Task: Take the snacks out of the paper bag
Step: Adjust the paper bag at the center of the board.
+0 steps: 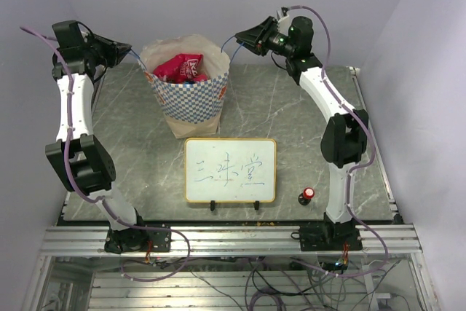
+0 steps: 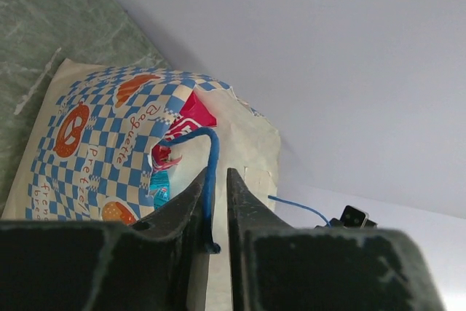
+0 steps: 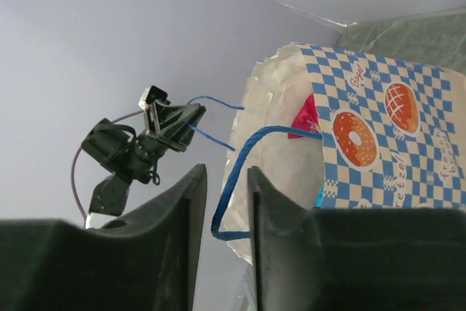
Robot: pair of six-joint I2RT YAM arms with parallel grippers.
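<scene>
The paper bag (image 1: 191, 103) stands upright at the back middle of the table, its mouth open. Red snacks (image 1: 182, 68) poke out of the top. My left gripper (image 1: 127, 49) hangs at the bag's left rim. In the left wrist view its jaws (image 2: 217, 172) are narrowed around a blue cord handle (image 2: 212, 156), which lies against one finger with a thin gap beside it. My right gripper (image 1: 239, 40) hangs at the right rim. Its jaws (image 3: 224, 170) stand apart around the other cord handle (image 3: 246, 152), not pinching it. A red packet (image 3: 306, 119) peeks out of the bag (image 3: 378, 143).
A framed whiteboard (image 1: 230, 170) stands on a small stand in front of the bag. A small red-capped black knob (image 1: 307, 194) sits near the right arm's base. The back wall is close behind the bag and both grippers.
</scene>
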